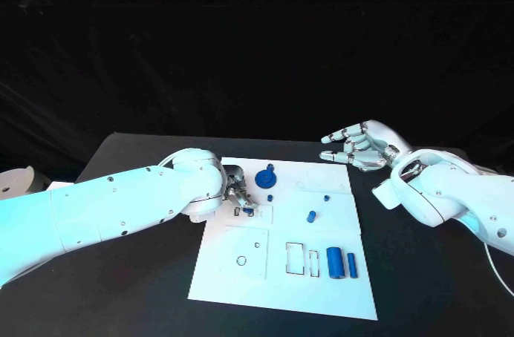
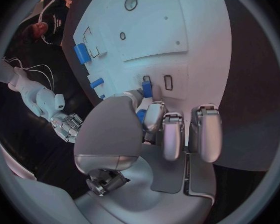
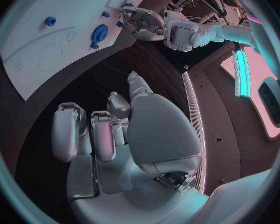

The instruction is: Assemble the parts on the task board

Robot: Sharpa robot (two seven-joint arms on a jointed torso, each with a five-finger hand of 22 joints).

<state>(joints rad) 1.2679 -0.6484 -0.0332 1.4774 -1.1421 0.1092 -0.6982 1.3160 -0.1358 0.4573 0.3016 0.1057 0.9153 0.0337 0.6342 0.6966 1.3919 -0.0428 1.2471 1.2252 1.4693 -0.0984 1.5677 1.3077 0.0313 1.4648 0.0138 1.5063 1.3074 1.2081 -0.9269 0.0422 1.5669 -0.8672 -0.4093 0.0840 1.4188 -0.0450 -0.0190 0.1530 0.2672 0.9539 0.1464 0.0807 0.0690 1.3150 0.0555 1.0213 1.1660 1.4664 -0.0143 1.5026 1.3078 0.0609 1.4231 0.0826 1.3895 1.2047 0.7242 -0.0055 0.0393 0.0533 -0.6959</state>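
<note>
the left hand (image 1: 238,194) sits at the 9 o'clock edge of the white task board (image 1: 321,285), fingers curled down over a small rectangular slot, and in the left wrist view it pinches a small blue peg (image 2: 147,89) between thumb and fingertips (image 2: 154,115), the peg's tip right at the slot. just toward 1 o'clock from that hand, a blue gear-shaped disc (image 1: 266,178) lies flat on the board near its far edge. further right, toward the board's middle, a tiny blue stud (image 1: 327,199) stands above a short blue peg (image 1: 312,217). at about 5 o'clock on the board, a larger blue cylinder (image 1: 335,262) and a thinner blue bar (image 1: 351,265) lie side by side, just right of two empty rectangular outlines; a small ring outline is on the raised panel at 7 o'clock. the right hand (image 1: 362,147) hovers off the board's 1 o'clock corner over the black table (image 1: 140,292), fingers spread and loosely curved, holding nothing.
</note>
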